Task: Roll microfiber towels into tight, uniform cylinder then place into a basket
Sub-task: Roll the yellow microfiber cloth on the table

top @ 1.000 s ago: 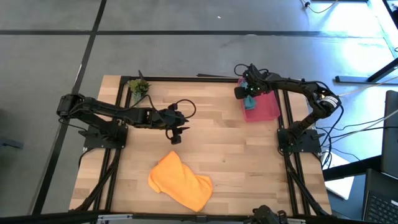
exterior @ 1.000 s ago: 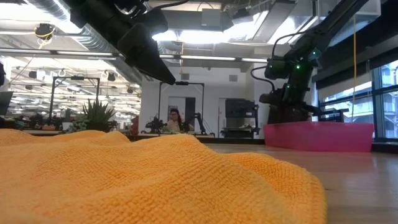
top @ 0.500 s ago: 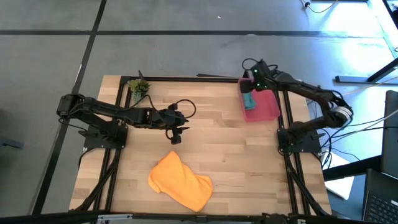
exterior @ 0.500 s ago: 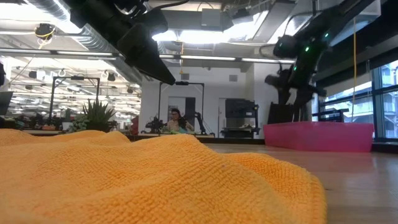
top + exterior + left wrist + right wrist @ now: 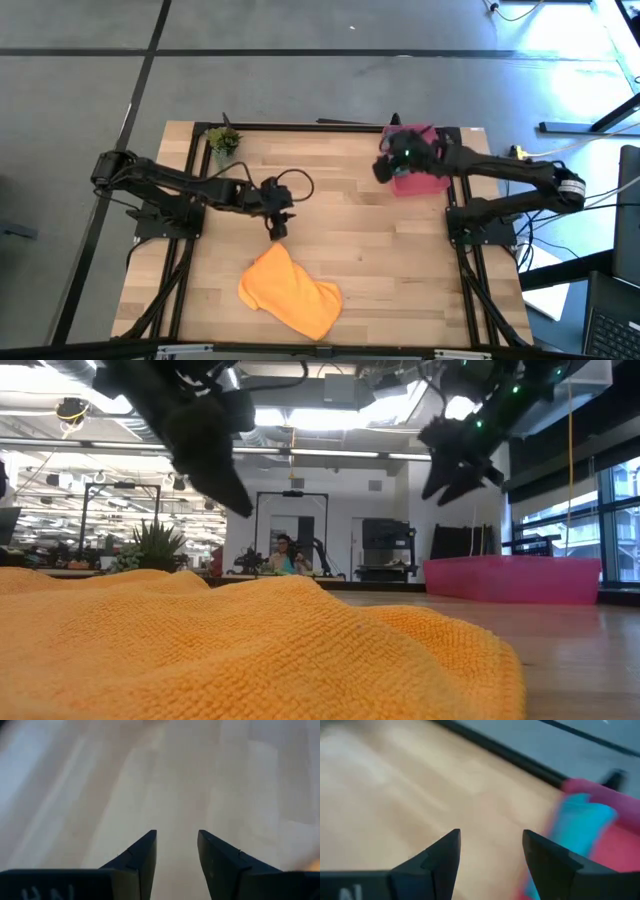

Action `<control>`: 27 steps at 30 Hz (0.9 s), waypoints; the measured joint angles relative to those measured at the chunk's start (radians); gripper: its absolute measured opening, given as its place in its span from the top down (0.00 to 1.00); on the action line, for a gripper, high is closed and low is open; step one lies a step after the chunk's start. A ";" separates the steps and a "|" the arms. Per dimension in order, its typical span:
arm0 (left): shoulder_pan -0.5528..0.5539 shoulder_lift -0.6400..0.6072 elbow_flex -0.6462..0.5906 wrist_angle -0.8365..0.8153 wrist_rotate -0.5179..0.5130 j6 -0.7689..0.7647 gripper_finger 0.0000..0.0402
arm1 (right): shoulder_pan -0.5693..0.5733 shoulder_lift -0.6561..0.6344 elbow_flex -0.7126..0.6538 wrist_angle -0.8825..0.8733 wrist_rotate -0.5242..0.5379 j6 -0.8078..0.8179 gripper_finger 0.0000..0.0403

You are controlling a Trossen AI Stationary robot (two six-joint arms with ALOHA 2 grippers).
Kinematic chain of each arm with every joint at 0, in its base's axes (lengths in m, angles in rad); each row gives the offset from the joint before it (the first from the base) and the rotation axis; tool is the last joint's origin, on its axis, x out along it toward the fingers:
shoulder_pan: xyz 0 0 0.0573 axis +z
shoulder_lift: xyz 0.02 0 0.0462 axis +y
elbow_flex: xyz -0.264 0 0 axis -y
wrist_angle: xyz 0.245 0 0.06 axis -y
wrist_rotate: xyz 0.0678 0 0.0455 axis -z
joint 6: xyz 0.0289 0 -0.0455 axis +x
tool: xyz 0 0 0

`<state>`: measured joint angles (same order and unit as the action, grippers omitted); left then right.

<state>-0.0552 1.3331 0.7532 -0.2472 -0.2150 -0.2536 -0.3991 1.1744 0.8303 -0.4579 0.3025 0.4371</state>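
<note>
The orange towel (image 5: 290, 292) lies crumpled on the table near the front edge and fills the foreground of the low view (image 5: 250, 650). The teal towel (image 5: 582, 817) lies rolled up inside the red-pink basket (image 5: 430, 178) at the far right. My left gripper (image 5: 277, 228) hangs open just beyond the orange towel's far edge, above bare wood (image 5: 176, 834). My right gripper (image 5: 385, 165) is open and raised, over the table just left of the basket, with nothing between its fingers (image 5: 491, 832).
A small green plant (image 5: 222, 140) stands at the table's far left corner. The basket (image 5: 510, 578) sits by the right arm's base frame. Bare wood lies between the two grippers. A person (image 5: 283, 555) sits in the room beyond the table.
My right gripper has risen from inside the basket and swung toward the table's left and near side, off the basket; the teal towel stays in it. My left gripper has turned at the wrist and tipped down toward the orange towel.
</note>
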 joint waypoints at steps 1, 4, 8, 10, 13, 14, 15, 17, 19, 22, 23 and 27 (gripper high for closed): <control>-0.017 0.000 0.000 -0.013 0.000 -0.042 0.66 | 0.037 0.001 -0.002 0.017 0.007 -0.006 0.47; -0.072 0.000 0.000 -0.065 0.038 -0.162 0.66 | 0.149 0.006 -0.002 0.069 0.013 -0.041 0.47; -0.152 0.000 0.000 -0.137 0.102 -0.330 0.66 | 0.282 0.008 -0.002 0.141 0.012 -0.076 0.47; -0.192 0.000 0.000 -0.166 0.111 -0.407 0.66 | 0.339 0.008 -0.002 0.161 0.012 -0.092 0.47; -0.230 0.000 0.000 -0.196 0.152 -0.521 0.66 | 0.411 0.008 -0.002 0.171 0.012 -0.103 0.47; -0.238 0.000 0.000 -0.203 0.170 -0.561 0.66 | 0.432 0.008 -0.002 0.171 0.012 -0.102 0.47; -0.243 0.000 0.000 -0.207 0.181 -0.593 0.66 | 0.453 0.008 -0.002 0.171 0.012 -0.102 0.47; -0.249 0.000 0.000 -0.219 0.185 -0.635 0.66 | 0.486 0.008 -0.002 0.174 0.012 -0.103 0.47; -0.242 0.000 0.000 -0.221 0.185 -0.662 0.66 | 0.513 0.008 -0.002 0.187 0.012 -0.103 0.47; -0.222 0.008 0.000 -0.229 0.184 -0.687 0.66 | 0.545 0.008 -0.002 0.201 0.012 -0.105 0.47; -0.217 0.012 0.000 -0.231 0.184 -0.687 0.66 | 0.554 0.008 -0.002 0.205 0.012 -0.105 0.47; -0.204 0.043 0.000 -0.234 0.184 -0.687 0.66 | 0.583 0.008 -0.002 0.210 0.040 -0.106 0.47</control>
<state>-0.2596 1.3757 0.7536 -0.4808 -0.0314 -0.9409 0.1839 1.1828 0.8280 -0.2478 0.3424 0.3313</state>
